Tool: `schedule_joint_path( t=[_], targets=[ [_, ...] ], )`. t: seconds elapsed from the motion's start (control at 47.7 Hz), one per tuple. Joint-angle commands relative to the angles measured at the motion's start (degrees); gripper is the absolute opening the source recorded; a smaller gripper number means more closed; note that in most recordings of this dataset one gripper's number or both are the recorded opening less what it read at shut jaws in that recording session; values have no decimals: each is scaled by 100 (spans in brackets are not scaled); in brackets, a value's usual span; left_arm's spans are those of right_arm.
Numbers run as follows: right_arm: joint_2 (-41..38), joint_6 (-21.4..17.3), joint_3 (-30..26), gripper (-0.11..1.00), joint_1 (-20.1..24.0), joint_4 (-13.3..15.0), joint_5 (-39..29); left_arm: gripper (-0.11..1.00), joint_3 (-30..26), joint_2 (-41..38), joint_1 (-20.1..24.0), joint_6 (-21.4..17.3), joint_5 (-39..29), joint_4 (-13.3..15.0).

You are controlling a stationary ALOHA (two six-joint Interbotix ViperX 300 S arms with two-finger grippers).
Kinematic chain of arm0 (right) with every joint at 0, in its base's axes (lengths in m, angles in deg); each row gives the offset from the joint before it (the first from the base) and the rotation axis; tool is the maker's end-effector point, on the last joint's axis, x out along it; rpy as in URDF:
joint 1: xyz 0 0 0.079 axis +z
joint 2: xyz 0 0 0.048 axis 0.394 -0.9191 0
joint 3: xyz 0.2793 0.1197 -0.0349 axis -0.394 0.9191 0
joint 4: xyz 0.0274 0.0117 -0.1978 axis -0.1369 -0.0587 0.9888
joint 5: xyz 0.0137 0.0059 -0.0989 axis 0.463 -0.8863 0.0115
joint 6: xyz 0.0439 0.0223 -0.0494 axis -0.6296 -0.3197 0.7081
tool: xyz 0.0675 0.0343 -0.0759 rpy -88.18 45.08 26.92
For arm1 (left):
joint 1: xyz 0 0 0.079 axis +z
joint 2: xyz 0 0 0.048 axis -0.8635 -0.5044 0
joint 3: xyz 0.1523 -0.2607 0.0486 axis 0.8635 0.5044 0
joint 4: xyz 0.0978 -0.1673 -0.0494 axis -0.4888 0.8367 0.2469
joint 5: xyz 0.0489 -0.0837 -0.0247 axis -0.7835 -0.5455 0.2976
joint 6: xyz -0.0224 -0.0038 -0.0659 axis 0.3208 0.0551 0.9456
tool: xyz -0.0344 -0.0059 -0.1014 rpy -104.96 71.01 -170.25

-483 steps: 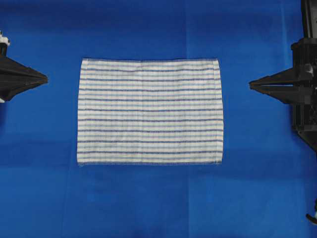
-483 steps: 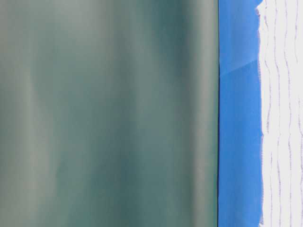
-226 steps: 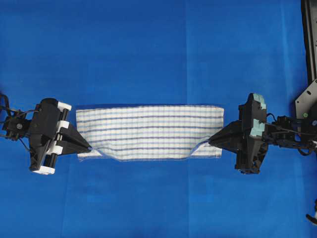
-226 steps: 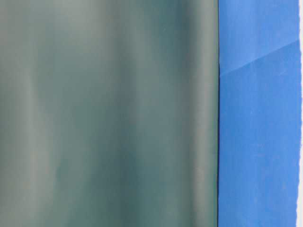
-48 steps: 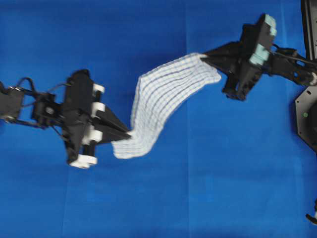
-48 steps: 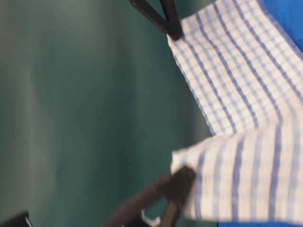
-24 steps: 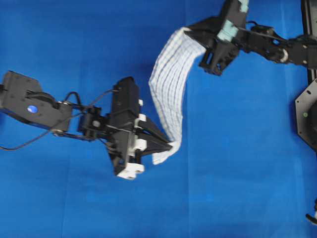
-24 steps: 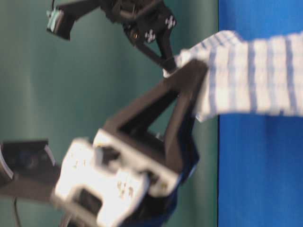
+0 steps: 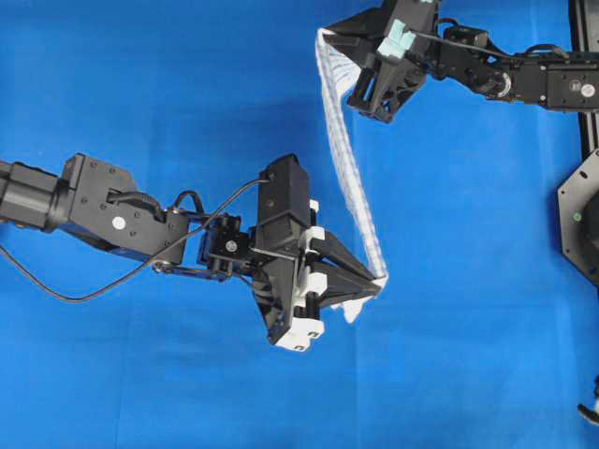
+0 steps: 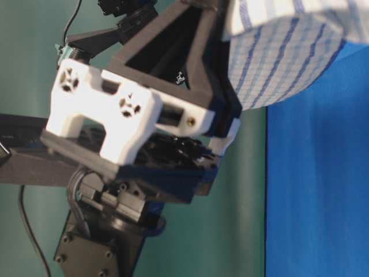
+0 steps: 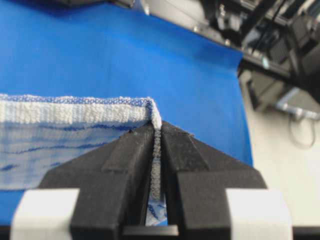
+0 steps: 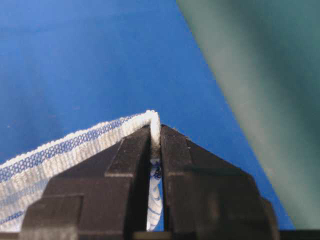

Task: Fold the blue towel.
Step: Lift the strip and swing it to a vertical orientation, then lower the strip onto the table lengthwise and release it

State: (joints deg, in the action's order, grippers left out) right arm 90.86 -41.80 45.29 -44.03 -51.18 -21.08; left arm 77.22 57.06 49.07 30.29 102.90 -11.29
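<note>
Both arms have swung round since a second ago: then the cloth sagged in a slanting S between them, and now it hangs edge-on, a thin taut band. Closest to the table-level camera, the left gripper fills the frame, black fingers and white mount, with the blue towel bulging out beside it, white weave crossed by thin dark-blue and light-blue lines in a faint check. From its own wrist camera, the left gripper is clamped tight on a hemmed corner of the blue towel, cloth pinched right between the jaws. Overhead, the left gripper sits low and centre, and the blue towel runs up and slightly left from it, long axis nearly top to bottom of that view, held up off the blue table covering. At the far end, the right gripper pinches the other corner, jaws closed on the blue towel in its wrist view too. Beyond the covering's edge stands a green backdrop.
</note>
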Motion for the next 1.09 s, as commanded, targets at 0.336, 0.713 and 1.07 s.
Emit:
schedule_joint_path(
  t=[0.336, 0.713, 1.07],
  targets=[
    [-35, 9, -149, -3, -105, 18, 26, 3, 431, -149, -290, -44, 1230, 1881],
    [-149, 9, -316, -3, -123, 18, -9, 3, 105, -299, -527, -114, 1556, 1925],
    [-176, -26, -299, -3, -123, 9, -141, 3, 114, -905, -826, -105, 2610, 2364]
  ],
)
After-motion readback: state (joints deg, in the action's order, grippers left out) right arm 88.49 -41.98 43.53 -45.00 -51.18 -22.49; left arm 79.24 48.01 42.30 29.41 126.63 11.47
